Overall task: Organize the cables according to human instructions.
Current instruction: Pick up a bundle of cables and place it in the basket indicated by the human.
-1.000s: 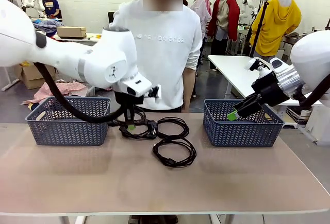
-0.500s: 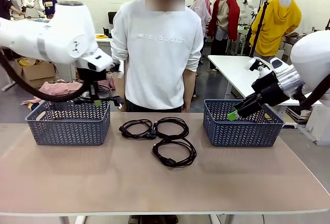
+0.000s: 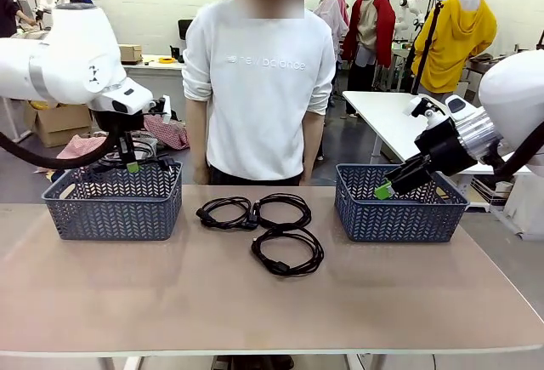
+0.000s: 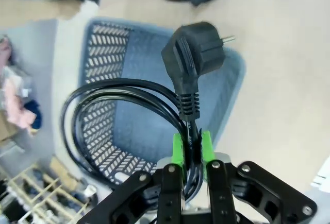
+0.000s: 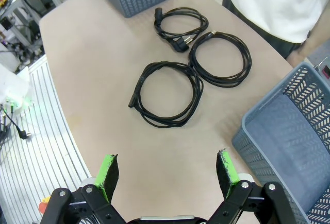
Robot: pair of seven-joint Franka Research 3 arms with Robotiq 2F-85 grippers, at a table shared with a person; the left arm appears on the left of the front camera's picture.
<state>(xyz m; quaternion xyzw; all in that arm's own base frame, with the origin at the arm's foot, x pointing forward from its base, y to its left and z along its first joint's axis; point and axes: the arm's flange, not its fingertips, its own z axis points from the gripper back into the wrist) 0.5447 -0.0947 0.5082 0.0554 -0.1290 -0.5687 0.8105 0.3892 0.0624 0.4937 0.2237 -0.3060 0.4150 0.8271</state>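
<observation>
**Left gripper** [image 3: 132,166]: held above the left basket [image 3: 110,210]. Its green pads [image 4: 177,149] are pinched on the held cable [image 4: 129,86], which is gripped just below its plug [image 4: 193,54]. The plug is pointed away from the wrist, with its pins exposed. The black loops are hung out to one side of the fingers, over the basket's inside. From the front, it cannot be told for certain whether the loops are touching the basket rim.

**Right gripper** [image 3: 387,190]: spread wide, nothing between the pads. It is held over the inner left part of the right basket [image 3: 399,213] and tilted down toward the table [image 3: 255,310].

**Cables on the table, three coils between the two baskets:**
- Left coil [image 3: 202,213]: laid flat, nearest the left basket, its plug end touching the next coil.
- Middle coil [image 3: 308,213]: laid flat at the far side, in front of the person [image 3: 259,89].
- Near coil [image 3: 274,265]: laid flat just on the robot's side of the other two, close against the middle coil.

**Person**: stood at the far edge of the table in a white top, arms hung at the sides.
</observation>
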